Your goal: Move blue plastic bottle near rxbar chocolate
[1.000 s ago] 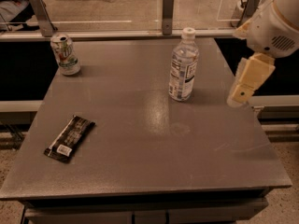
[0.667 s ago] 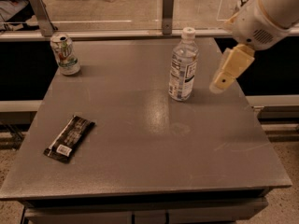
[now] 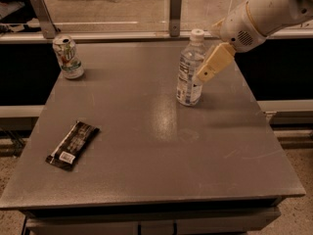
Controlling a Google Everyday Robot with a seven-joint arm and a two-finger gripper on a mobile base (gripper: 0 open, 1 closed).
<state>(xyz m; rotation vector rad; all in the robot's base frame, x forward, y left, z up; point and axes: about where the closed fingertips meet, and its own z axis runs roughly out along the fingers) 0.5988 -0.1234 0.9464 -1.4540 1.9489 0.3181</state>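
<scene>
Bottle [image 3: 189,67]: upright at the far middle of the table [image 3: 161,180];
Gripper [image 3: 201,76]: just right of the bottle, tip against its side; grip state: open;
Bar [image 3: 73,145]: flat, front left, well apart from the bottle

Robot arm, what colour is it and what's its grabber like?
The arm is fat, round and white, with a tan ring and a patch of tiny holes. Its gripper is pale tan and blocky, beside the blue plastic bottle.
</scene>
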